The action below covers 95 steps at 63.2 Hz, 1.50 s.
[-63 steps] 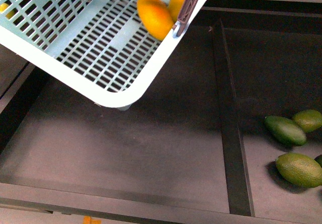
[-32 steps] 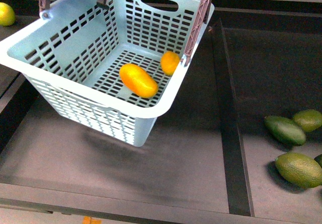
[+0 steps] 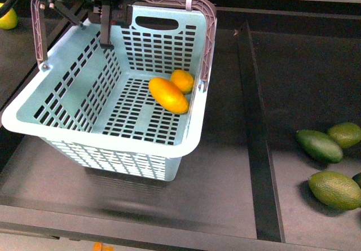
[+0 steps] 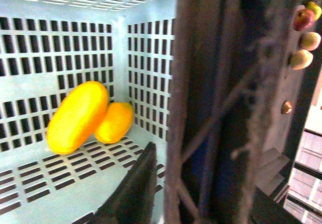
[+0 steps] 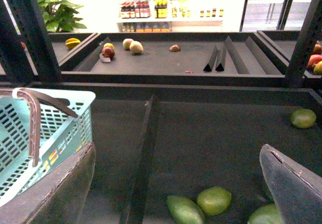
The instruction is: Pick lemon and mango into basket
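Basket (image 3: 84,101) handling is the step in hand: lower it level and slowly so the fruit does not roll. The left gripper (image 3: 107,11) is clenched on a brown handle (image 3: 39,31) at the middle of its arch over the basket; the right gripper (image 5: 176,183) hangs released over the green fruit (image 3: 320,145) on the right. The mango (image 3: 168,95), oblong and glossy orange-yellow, lies on the slotted floor touching the smaller, rounder lemon (image 3: 183,80), both against the right wall. Seemingly both are in.
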### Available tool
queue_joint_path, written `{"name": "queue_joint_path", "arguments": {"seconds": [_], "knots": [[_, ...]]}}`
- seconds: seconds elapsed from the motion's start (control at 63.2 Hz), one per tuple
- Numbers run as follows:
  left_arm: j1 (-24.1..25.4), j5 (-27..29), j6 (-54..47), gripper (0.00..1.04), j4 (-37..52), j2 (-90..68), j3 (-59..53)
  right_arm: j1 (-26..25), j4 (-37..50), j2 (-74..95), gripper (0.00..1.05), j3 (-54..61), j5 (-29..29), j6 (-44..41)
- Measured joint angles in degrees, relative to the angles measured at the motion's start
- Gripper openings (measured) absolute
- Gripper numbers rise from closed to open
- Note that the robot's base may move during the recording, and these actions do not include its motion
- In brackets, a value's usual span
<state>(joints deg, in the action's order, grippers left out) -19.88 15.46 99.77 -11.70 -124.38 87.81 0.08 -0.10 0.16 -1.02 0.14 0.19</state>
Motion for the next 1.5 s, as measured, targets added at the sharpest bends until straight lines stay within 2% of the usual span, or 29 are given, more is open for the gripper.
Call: {"name": "queue_joint_path", "arguments": {"seconds": [0.142, 0.253, 0.317, 0.364, 0.412, 0.459, 0.475, 0.522, 0.586, 0.633, 0.712, 0.807, 1.092, 1.187, 1.266, 1.504], "knots": [[0.2, 2.5, -0.1, 0.61, -3.3, 4.3, -4.1, 0.0, 0.0, 0.0, 0.96, 0.0, 0.0, 0.0], [0.8, 4.3, -0.4, 0.90, -7.3, 12.7, -10.5, 0.0, 0.0, 0.0, 0.96, 0.0, 0.0, 0.0], [1.1, 4.0, -0.8, 0.99, -8.5, 16.3, -13.3, 0.0, 0.0, 0.0, 0.96, 0.0, 0.0, 0.0], [1.3, 3.8, -2.3, 0.97, -7.1, 17.7, -14.9, 0.0, 0.0, 0.0, 0.96, 0.0, 0.0, 0.0], [2.2, 1.6, -16.0, 0.86, 11.5, 20.2, -23.2, 0.0, 0.0, 0.0, 0.96, 0.0, 0.0, 0.0], [3.3, -0.1, -36.4, 0.76, 31.1, 22.4, -33.5, 0.0, 0.0, 0.0, 0.96, 0.0, 0.0, 0.0], [3.5, -0.4, -39.6, 0.74, 34.3, 22.7, -35.3, 0.0, 0.0, 0.0, 0.96, 0.0, 0.0, 0.0], [4.8, -1.5, -57.7, 0.63, 52.9, 24.6, -44.4, 0.0, 0.0, 0.0, 0.96, 0.0, 0.0, 0.0], [6.4, -2.5, -75.5, 0.51, 66.4, 28.4, -51.4, 0.0, 0.0, 0.0, 0.96, 0.0, 0.0, 0.0], [7.7, -3.4, -85.7, 0.40, 71.4, 32.3, -55.2, 0.0, 0.0, 0.0, 0.96, 0.0, 0.0, 0.0], [9.3, -5.1, -93.8, 0.22, 73.0, 37.3, -60.9, 0.0, 0.0, 0.0, 0.96, 0.0, 0.0, 0.0], [10.7, -6.8, -97.0, 0.03, 73.1, 40.9, -66.7, 0.0, 0.0, 0.0, 0.96, 0.0, 0.0, 0.0], [14.4, -10.3, -98.7, 0.03, 74.3, 51.6, -78.8, 0.0, 0.0, 0.0, 0.96, 0.0, 0.0, 0.0], [15.4, -11.2, -98.9, 0.03, 71.3, 57.4, -81.1, 0.0, 0.0, 0.0, 0.96, 0.0, 0.0, 0.0], [18.3, -15.0, -99.0, 0.03, 68.5, 61.6, -82.6, 0.0, 0.0, 0.0, 0.96, 0.0, 0.0, 0.0], [19.6, -15.5, -99.1, 0.03, 58.8, 74.4, -85.6, 0.0, 0.0, 0.0, 0.96, 0.0, 0.0, 0.0]]}}
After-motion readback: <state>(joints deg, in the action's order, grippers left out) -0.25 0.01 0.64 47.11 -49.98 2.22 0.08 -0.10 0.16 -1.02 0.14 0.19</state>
